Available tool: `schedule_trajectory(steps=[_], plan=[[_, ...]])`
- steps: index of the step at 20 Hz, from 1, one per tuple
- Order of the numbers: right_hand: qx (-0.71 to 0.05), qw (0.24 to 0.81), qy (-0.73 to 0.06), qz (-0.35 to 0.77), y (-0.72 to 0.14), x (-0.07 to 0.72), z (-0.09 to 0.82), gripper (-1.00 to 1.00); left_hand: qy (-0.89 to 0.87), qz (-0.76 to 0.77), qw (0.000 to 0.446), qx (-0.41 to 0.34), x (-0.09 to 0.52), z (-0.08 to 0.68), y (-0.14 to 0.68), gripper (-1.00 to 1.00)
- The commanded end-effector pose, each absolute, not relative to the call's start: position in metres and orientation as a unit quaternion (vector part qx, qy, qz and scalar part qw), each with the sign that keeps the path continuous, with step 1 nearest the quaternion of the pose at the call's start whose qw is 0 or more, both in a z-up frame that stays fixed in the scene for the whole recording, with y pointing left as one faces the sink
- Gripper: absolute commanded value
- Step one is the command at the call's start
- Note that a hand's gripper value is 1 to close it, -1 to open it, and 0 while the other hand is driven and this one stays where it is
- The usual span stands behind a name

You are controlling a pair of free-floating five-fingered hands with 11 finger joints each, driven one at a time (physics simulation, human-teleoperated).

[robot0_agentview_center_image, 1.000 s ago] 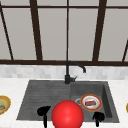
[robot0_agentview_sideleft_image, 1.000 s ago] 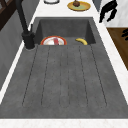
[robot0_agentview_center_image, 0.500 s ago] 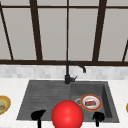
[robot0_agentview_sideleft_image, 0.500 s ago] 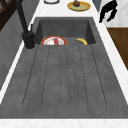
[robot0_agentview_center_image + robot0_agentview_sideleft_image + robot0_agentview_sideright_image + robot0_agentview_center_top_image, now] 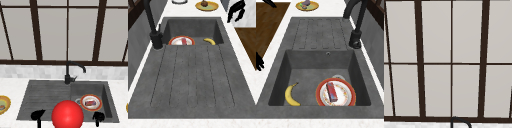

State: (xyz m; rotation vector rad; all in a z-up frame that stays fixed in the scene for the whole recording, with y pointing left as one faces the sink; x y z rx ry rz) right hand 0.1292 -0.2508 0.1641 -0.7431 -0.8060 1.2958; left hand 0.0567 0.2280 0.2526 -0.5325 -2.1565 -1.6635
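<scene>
Right hand [image 5: 98, 117] hangs at lower right of the front view, over the front rim of the dark grey stone sink [image 5: 45, 100], fingers curled downward, gripping nothing. Left hand [image 5: 37, 115] floats at lower left of that view, over the ribbed drainboard edge, fingers loosely relaxed, holding nothing.

Big glossy red ball [image 5: 67, 115] sits bottom centre between the two hands, blocking part of the basin. Black curved faucet [image 5: 71, 72] stands at the sink's back rim. Round red-rimmed patterned plate [image 5: 336, 93] lies in the basin, lower right of the right side view, with a small red rectangular block [image 5: 331, 91] on it. Yellow banana [image 5: 291, 95] lies on the basin floor, lower left there, apart from the plate.
</scene>
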Motion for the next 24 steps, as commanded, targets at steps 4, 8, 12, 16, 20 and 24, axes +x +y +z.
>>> schedule_trajectory(steps=[4, 8, 12, 16, 20, 24], plan=[[-0.329, 0.661, -0.356, 0.573, -0.251, 0.129, 0.164, 0.0, -0.764, -0.584, 0.203, -0.186, 0.057, 0.269, 0.246, -1.0], [-0.329, 0.661, -0.356, 0.573, -0.251, 0.129, 0.164, 0.0, -0.765, -0.586, 0.205, -0.171, 0.052, 0.268, 0.267, -1.0], [-0.329, 0.661, -0.356, 0.573, -0.251, 0.129, 0.164, 0.0, -0.759, -0.582, 0.227, -0.184, 0.054, 0.285, 0.285, -1.0], [-0.329, 0.661, -0.356, 0.573, -0.251, 0.129, 0.164, 0.0, -0.755, -0.582, 0.236, -0.189, 0.055, 0.301, 0.303, -1.0], [-0.329, 0.661, -0.356, 0.573, -0.251, 0.129, 0.164, 0.0, -0.757, -0.58, 0.235, -0.188, 0.055, 0.318, 0.322, -1.0], [-0.329, 0.661, -0.356, 0.573, -0.251, 0.129, 0.164, 0.0, -0.759, -0.583, 0.228, -0.179, 0.055, 0.328, 0.34, -1.0]])
